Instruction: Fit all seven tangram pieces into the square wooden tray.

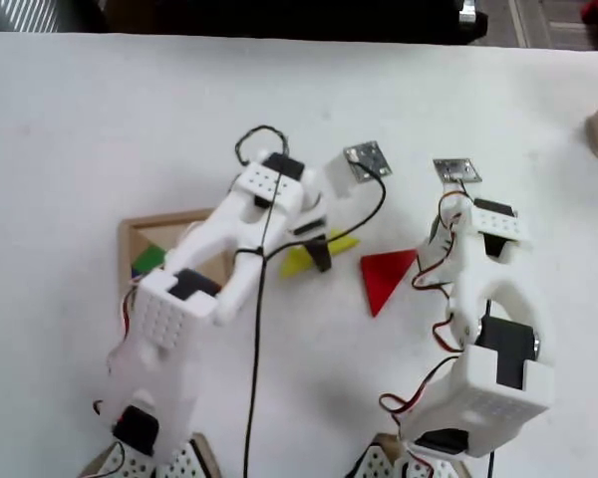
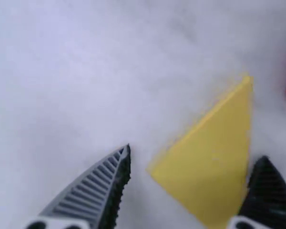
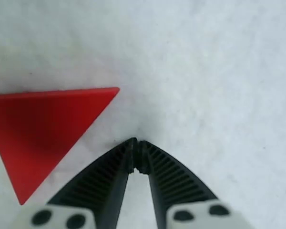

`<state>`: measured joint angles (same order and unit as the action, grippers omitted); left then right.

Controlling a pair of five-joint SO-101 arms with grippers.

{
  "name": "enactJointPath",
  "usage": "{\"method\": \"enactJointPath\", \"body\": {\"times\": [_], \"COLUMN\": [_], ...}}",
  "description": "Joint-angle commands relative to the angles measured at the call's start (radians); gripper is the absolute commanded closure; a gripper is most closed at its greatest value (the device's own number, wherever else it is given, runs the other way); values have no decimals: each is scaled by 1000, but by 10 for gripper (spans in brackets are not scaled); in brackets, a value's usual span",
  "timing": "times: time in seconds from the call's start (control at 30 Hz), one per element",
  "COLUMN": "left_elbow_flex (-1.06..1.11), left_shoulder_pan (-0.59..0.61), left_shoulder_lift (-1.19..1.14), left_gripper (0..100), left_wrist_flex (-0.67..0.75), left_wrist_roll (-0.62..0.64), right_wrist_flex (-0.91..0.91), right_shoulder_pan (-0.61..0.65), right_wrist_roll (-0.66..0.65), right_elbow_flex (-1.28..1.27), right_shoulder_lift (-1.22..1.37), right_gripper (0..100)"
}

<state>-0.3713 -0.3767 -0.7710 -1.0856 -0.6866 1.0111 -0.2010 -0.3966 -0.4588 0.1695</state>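
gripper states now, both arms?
Left gripper: open, straddling the yellow triangle, not clamped.
Right gripper: shut, empty, beside the red triangle.

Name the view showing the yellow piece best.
Left wrist view: the yellow piece lies close and nearly whole between the open fingers of the left gripper. In the high view that arm hides its middle. The right wrist view faces the red triangle.

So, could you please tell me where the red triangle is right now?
In the high view the red triangle lies on the table between the two arms, right of the yellow piece and just clear of the right gripper.
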Motion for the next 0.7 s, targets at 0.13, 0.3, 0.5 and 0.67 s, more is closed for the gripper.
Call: {"method": "enactJointPath", "body": {"times": [0.13,0.3,0.5,0.67], "left_elbow_flex": [-160,-167,-178,-213], "left_shoulder_pan": [15,10,10,10], "left_shoulder_lift": [-77,-77,-77,-77], "left_gripper": [647,789,867,867], "left_wrist_flex": [-68,-104,-137,-206], "left_wrist_roll": [-9,-9,-14,-14], "right_wrist_flex": [-18,-18,-18,-18], "right_shoulder_pan": [1,1,1,1], "right_wrist_roll": [8,8,8,8], "right_elbow_flex": [12,12,12,12], "right_shoulder_lift": [-42,-42,-42,-42], "right_gripper": [981,981,981,981]}}
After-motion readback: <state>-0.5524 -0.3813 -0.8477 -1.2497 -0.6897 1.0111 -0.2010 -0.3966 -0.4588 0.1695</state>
